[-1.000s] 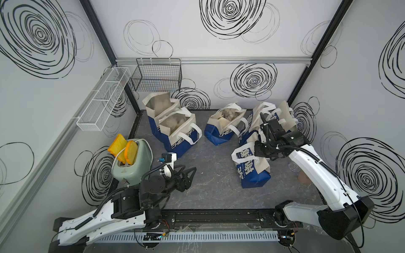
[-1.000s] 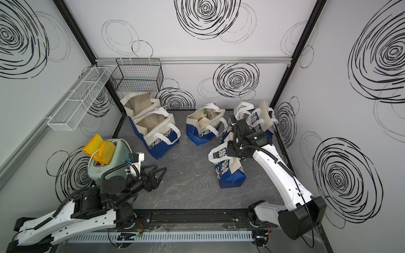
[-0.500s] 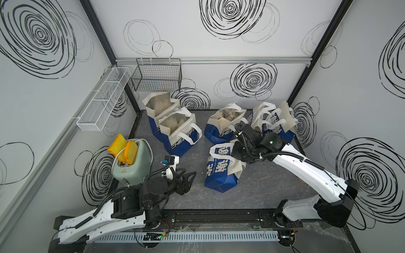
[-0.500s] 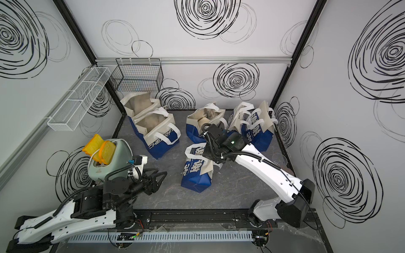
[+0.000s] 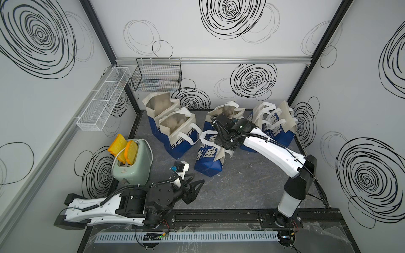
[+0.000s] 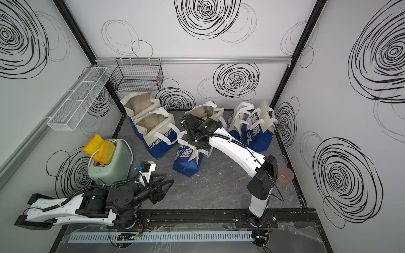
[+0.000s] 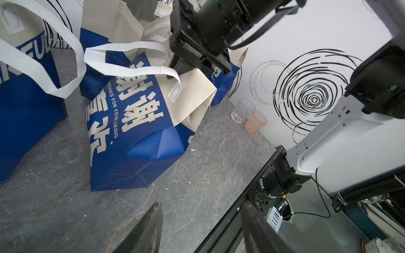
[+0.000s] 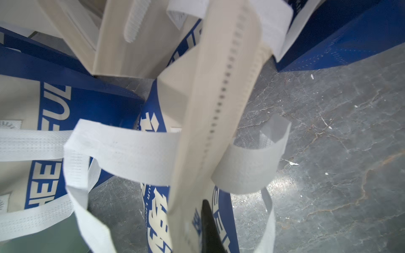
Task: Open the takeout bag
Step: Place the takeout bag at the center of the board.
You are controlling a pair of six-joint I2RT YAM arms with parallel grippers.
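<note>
Takeout bag (image 5: 208, 158) now mid-table, top rearward

Toaster (image 5: 133, 173) (bread slices (image 5: 130, 151) inside), black wire basket (image 5: 156, 78), pink cup (image 7: 256, 121).

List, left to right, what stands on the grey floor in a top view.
mint-green toaster → two open blue-and-beige bags standing together → folded blue-and-beige takeout bag → cluster of closed blue-and-beige bags by the right wall
</note>
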